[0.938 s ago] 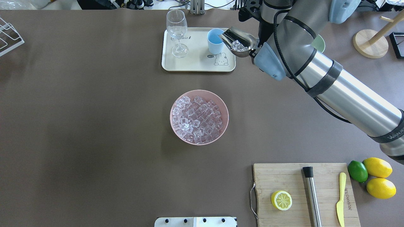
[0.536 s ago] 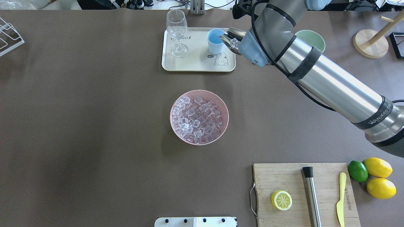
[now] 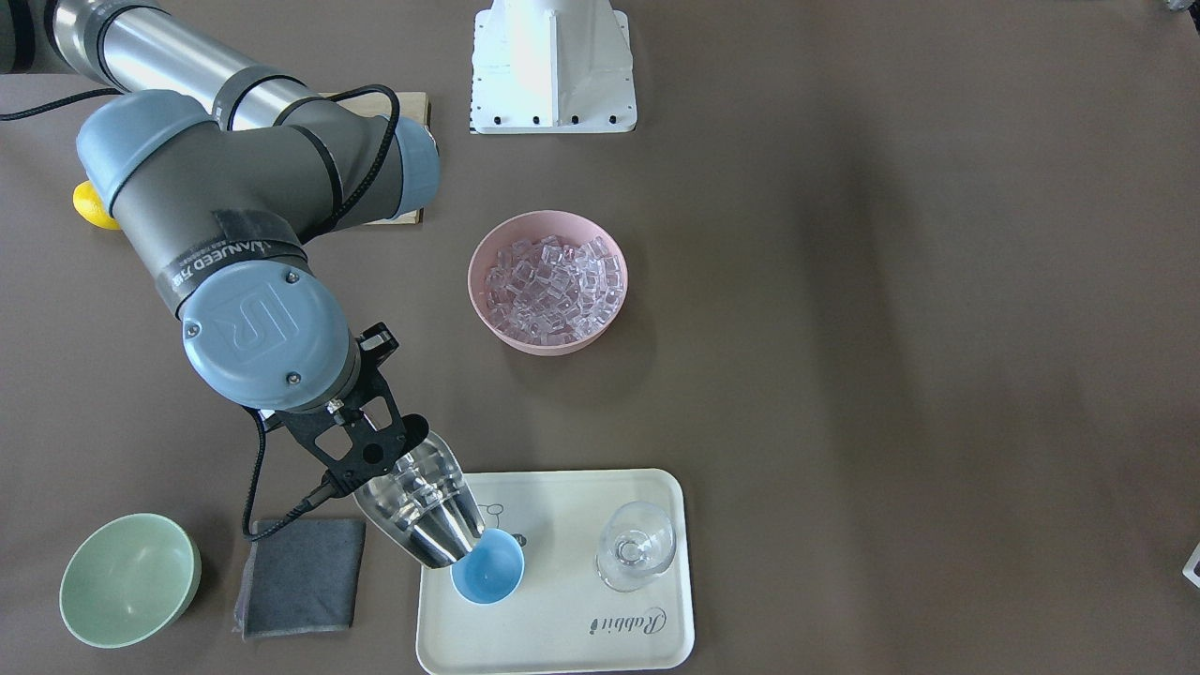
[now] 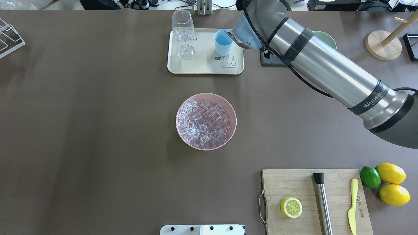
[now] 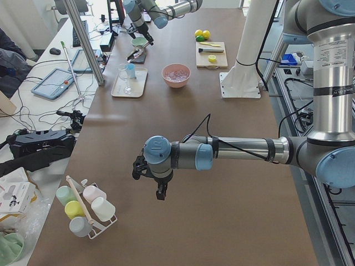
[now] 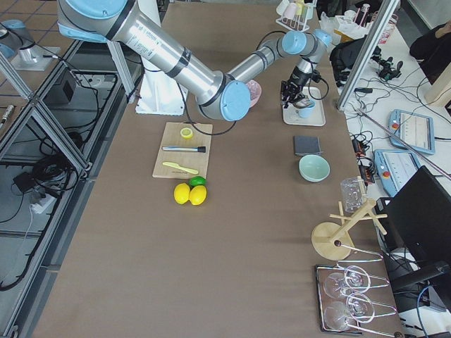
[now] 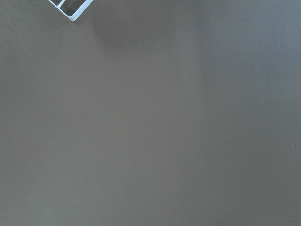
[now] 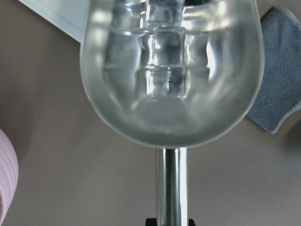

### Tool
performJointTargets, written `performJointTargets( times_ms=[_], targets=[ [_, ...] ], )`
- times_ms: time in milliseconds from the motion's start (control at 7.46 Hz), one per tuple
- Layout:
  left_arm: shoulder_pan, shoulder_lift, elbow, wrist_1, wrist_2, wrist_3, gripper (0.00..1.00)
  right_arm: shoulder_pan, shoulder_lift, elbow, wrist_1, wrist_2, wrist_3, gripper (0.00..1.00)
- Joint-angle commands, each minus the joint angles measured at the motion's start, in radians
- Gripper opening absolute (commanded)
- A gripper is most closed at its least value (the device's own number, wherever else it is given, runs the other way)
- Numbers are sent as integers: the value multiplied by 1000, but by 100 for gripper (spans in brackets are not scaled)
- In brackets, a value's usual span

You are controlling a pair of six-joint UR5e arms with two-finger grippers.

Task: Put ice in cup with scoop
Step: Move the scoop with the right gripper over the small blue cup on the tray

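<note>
My right gripper (image 3: 370, 452) is shut on the rod handle (image 8: 171, 181) of the steel scoop (image 3: 424, 511). The scoop is tipped downward with its lip at the rim of the light-blue cup (image 3: 491, 574). Several clear ice cubes (image 8: 165, 77) lie in its trough. The cup (image 4: 222, 42) stands on the cream tray (image 3: 562, 628); I cannot see ice inside it. In the overhead view my wrist hides most of the scoop (image 4: 235, 37). A pink bowl (image 4: 206, 94) full of ice (image 4: 204, 122) sits mid-table. My left gripper (image 5: 161, 191) hovers far off over bare table; I cannot tell its state.
A stemmed glass (image 3: 637, 546) stands on the tray beside the cup. A pale green bowl (image 3: 129, 579) and a grey cloth (image 3: 300, 577) lie by my right wrist. A cutting board (image 4: 300, 182) holds a lemon half, a steel cylinder and a yellow knife.
My right arm has kept the scoop at the cup's rim and tilted it down. The wrist now covers the scoop from overhead.
</note>
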Motion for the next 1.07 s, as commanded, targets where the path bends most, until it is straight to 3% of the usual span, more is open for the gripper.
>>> performJointTargets(
  times_ms=[0, 268, 938],
  targets=[
    [-4, 1, 6, 0, -3, -19, 97, 3, 71, -81, -105, 5, -60, 0],
    [-3, -4, 6, 0, -3, -19, 98, 3, 96, -69, -186, 0, -94, 0],
    [0, -16, 52, -9, 0, -19, 97, 1, 94, -90, -205, -1, -114, 0]
  ],
)
